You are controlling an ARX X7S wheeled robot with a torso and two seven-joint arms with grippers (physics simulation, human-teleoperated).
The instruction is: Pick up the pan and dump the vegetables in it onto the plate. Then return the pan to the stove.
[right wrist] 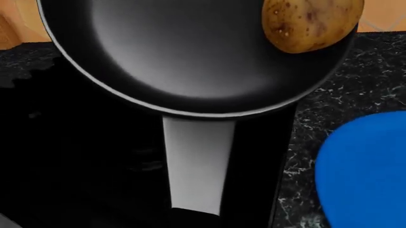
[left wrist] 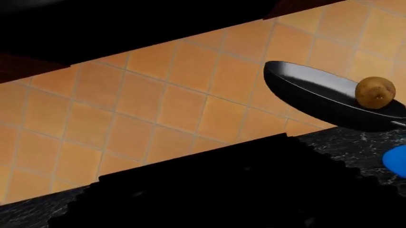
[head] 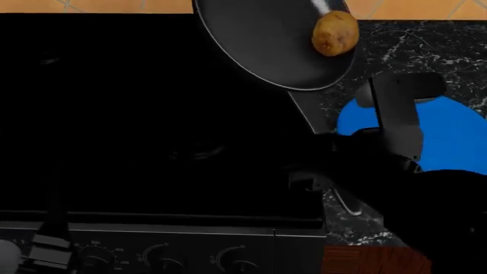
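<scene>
The pan (head: pixel 263 45) hangs tilted above the back right of the stove (head: pixel 137 142). My right gripper (head: pixel 323 157) is shut on the pan's long handle (right wrist: pixel 199 161), whose end disappears between the dark jaws (right wrist: pixel 193 216). The golden-brown potato (head: pixel 335 33) lies inside the pan against the rim on the plate's side, also visible as the potato (right wrist: pixel 311 21) and the potato (left wrist: pixel 375 92). The blue plate (head: pixel 453 140) lies on the dark marbled counter right of the stove, partly hidden by my right arm. My left arm (head: pixel 47 248) shows low at the stove's front left; its jaws are lost in darkness.
An orange tiled wall (left wrist: pixel 159 104) runs behind the stove and counter. Round knobs (head: pixel 163 260) line the stove's front. The marbled counter (head: pixel 411 48) surrounds the plate, and a wooden cabinet front (head: pixel 365 260) sits below it.
</scene>
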